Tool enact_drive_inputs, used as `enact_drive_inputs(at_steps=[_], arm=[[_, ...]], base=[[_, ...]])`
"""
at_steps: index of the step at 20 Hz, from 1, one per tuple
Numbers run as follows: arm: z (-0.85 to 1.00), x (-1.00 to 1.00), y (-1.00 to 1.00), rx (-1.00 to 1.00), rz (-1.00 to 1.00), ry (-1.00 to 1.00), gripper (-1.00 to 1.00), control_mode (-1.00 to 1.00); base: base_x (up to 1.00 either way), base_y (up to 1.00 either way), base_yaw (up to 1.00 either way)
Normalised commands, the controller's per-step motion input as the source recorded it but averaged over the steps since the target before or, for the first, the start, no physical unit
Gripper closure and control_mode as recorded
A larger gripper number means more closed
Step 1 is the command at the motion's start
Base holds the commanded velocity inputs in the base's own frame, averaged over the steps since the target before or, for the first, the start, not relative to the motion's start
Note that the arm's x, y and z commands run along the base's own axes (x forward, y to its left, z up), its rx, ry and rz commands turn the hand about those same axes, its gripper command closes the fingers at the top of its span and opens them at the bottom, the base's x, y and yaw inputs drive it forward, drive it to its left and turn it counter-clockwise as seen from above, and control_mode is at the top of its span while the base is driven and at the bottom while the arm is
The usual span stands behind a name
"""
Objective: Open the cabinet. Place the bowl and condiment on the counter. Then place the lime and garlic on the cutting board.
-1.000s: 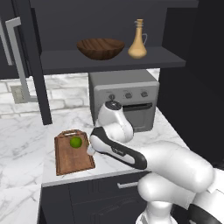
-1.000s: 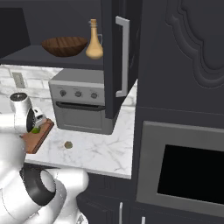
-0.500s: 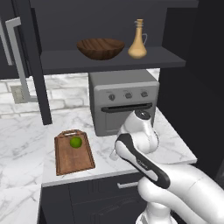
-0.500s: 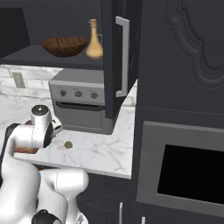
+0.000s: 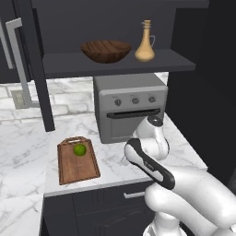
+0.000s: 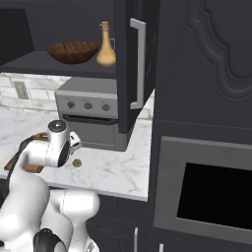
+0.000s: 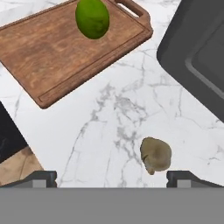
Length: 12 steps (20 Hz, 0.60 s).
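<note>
Tiny brownish-beige garlic lump [image 7: 155, 154] sitting loose on the white grey-veined marble surface [image 7: 109, 127], just in front of the grey toaster oven [image 5: 129, 108] and apart from the reddish-brown rimmed wooden cutting board [image 7: 65, 48], with the bright green lime [image 7: 92, 17] already on that board near its handle slot. Pincer [image 7: 111, 179] hanging over the garlic with jaws spread wide and nothing in them, garlic sitting closer to one tip than the other. Looks like the risky bit: off-centre like that, one tip probably touches first and nudges the lump away on the slick marble instead of trapping it. Small and round too, so easily squirted out sideways if closed too high, or missed completely if not lowered far enough. Oven front close by, so not much room for the wrist. On the way over, the board's raised rim could catch a low carry, and dropping right next to the lime might set it rolling. Further out, dark charcoal wall cabinet [image 6: 133, 64] open, wide dark brown wooden bowl [image 5: 106, 50] and tan-amber slim-necked condiment bottle [image 5: 145, 44] both up on the inner shelf, side by side, so knocking the tall bottle while reaching for the bowl seems a fair worry later.
</note>
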Motion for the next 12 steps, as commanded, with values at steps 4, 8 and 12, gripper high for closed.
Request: enact_drive_inputs(at_steps=[4, 8, 12], arm=[[-0.17, 0.34, -0.16, 0.0, -0.05, 0.08, -1.0, -1.0], [-0.32, 0.13, -0.07, -0.01, -0.05, 0.11, -1.0, -1.0], [-0.29, 0.01, 0.0, 0.0, -0.03, 0.1, -1.0, -1.0]], base=[[0.0, 0.0, 0.0], [0.0, 0.0, 0.0], [0.0, 0.0, 0.0]])
